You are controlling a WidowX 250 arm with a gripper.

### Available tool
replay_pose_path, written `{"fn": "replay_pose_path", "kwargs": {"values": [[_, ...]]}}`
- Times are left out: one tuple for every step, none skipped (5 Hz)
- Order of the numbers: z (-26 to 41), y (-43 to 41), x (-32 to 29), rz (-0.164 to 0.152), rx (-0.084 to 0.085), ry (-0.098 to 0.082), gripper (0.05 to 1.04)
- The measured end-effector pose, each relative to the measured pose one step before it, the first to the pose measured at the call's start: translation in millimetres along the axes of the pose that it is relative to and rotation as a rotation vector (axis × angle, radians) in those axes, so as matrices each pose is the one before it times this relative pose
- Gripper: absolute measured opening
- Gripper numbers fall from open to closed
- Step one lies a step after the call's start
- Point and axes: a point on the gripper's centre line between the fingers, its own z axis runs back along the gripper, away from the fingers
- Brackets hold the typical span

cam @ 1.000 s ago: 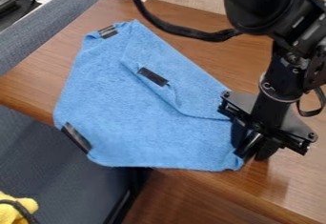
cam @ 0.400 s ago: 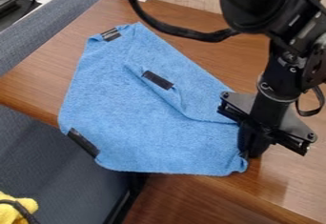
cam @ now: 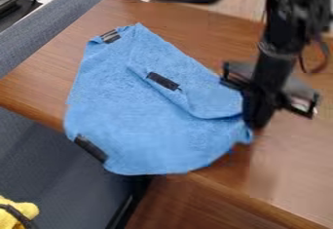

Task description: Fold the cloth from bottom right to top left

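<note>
One blue cloth point(cam: 123, 111): rumpled, three black patches point(cam: 163, 81), flap folded over on its far-right side
Cloth's place: on the table point(cam: 39, 82), overhanging its near edge
My gripper point(cam: 256, 124): pinching the cloth's right corner

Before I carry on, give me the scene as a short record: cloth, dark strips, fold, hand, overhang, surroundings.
cloth: blue cloth on the wooden table
dark strips: one near the top corner, one on the flap mid-cloth, one at the lower left edge
fold: upper right flap turned inward; lower right corner not yet brought to top left
hand: black hand at the lower right corner, seemingly gripping it
overhang: lower left part extends past the table edge
surroundings: yellow item, bottom left of view
</note>
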Motion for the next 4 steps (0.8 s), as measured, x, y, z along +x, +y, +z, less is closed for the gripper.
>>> {"fn": "replay_pose_path", "kwargs": {"values": [[17.08,21.30,13.32,0.0535,-0.0035,-0.0294,0.079],[8.16,28.62,13.37,0.0659,-0.0064,0.0080,0.079],[-7.12,30.69,15.02,0.0576,0.0095,0.0234,0.078],[-8.37,33.59,15.20,0.0605,0.0161,0.0122,0.078]]}}
